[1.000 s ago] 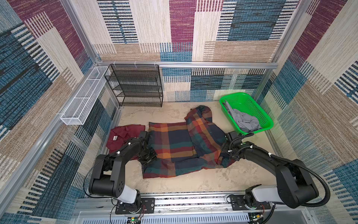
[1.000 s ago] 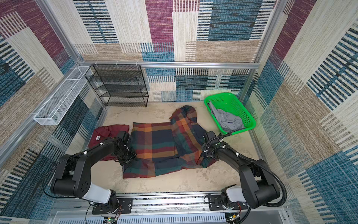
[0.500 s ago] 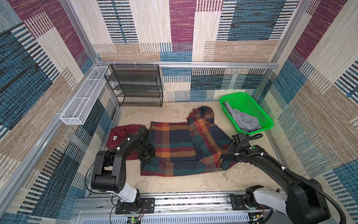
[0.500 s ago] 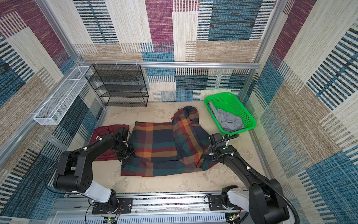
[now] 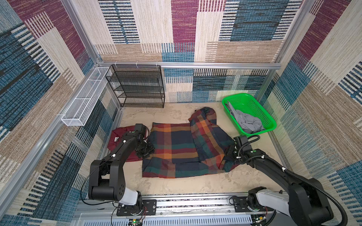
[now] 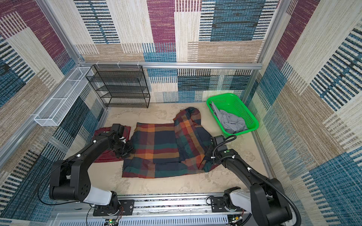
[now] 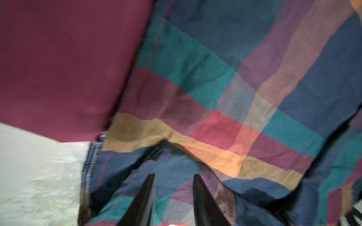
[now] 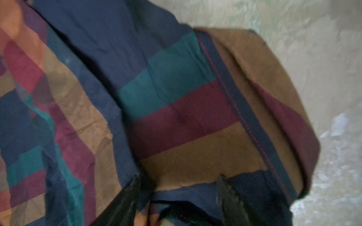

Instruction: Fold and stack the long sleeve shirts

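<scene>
The plaid shirt (image 5: 176, 148) (image 6: 160, 150) lies spread on the floor, one part folded over its right half. My left gripper (image 5: 147, 151) (image 6: 125, 151) (image 7: 173, 175) is at its left edge, part open over a bunched fold of plaid (image 7: 215, 97). The maroon shirt (image 5: 119, 133) (image 6: 106, 157) (image 7: 58, 68) lies flat just left of it, partly under the left arm. My right gripper (image 5: 228, 154) (image 6: 207, 154) (image 8: 179, 177) is at the plaid shirt's right edge, its jaws open astride the navy hem (image 8: 176, 97). The grey shirt (image 5: 248, 122) (image 6: 231, 121) lies crumpled in the basket.
A green basket (image 5: 241, 95) (image 6: 225, 95) stands at the back right. At the back wall is a black wire shelf (image 5: 137, 86), and a white wire basket (image 5: 84, 101) hangs on the left rail. Bare floor runs along the front by the arms' rail (image 5: 195, 203).
The right gripper has hardly moved at the plaid shirt's right edge, its jaws narrowing. The left gripper has risen and moved a little toward the back. The shirt lies a little flatter.
</scene>
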You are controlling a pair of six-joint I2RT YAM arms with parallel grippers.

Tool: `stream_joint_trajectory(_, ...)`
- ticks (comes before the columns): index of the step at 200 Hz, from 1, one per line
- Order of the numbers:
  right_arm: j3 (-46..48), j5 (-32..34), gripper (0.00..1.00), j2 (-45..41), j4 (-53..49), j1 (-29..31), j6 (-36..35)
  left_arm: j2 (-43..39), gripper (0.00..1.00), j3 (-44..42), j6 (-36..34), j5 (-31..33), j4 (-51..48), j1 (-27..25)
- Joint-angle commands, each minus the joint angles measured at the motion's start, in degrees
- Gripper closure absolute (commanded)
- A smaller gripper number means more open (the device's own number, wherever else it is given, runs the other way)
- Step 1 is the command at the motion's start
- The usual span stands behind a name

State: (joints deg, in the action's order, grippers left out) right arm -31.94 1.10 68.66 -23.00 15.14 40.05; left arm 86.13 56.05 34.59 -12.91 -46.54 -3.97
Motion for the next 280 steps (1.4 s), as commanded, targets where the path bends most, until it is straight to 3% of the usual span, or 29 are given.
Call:
stream_joint_trajectory(1,-0.31,2.23,0.36,4.25,2.02,-0.07,2.99,1.82,0.64,0.05,0.59,-2.99,1.15,-0.77)
stream_joint_trajectory(23,-1.31,8.63,0.35,8.74,-1.63,-1.21,5.42,2.91,0.64,-1.39,-0.07,-3.13,2.06,-0.78)
stream_joint_trajectory(50,0.02,9.61,0.35,8.17,-3.81,-2.97,7.09,3.27,0.64,-2.86,-1.22,-2.74,2.29,-0.78)
stream_joint_trajectory(75,1.16,7.58,0.35,3.1,-6.25,-3.0,7.99,2.96,0.64,-2.8,-2.11,-2.74,1.56,-0.69)
stream_joint_trajectory(107,2.9,-1.62,0.36,-5.36,-6.64,-2.85,8.05,2.36,0.64,-1.33,-2.69,-3.21,0.67,-0.7)
stream_joint_trajectory(144,0.4,0.71,0.36,-13.04,-14.71,-2.6,5.85,1.97,0.64,-1.16,-1.49,-7.5,1.18,-1.1)
stream_joint_trajectory(157,1.33,-2.96,0.39,-15.41,-13.13,-2.17,4.87,1.43,0.64,-1.47,-0.1,-8.3,2.03,-2.32)
stream_joint_trajectory(182,-0.22,-2.42,0.39,-15.94,-10.61,-1.53,1.74,1.64,0.64,-0.24,1.01,-8.18,2.67,-5.94)
stream_joint_trajectory(211,-8.13,-6.27,0.33,-8.52,-5.1,-1.0,-4.48,2.79,0.64,1.38,0.1,-9.13,3.08,-7.11)
stream_joint_trajectory(249,-20.38,-6.67,0.28,6.45,1.15,-0.03,-12.11,0.69,0.62,6.17,-6.9,-10.65,1.73,-6.43)
stream_joint_trajectory(280,-32.33,-3.12,0.22,19.29,2.35,0.66,-18.11,-1.73,0.44,10.07,-12.6,-7.32,-0.61,-4.45)
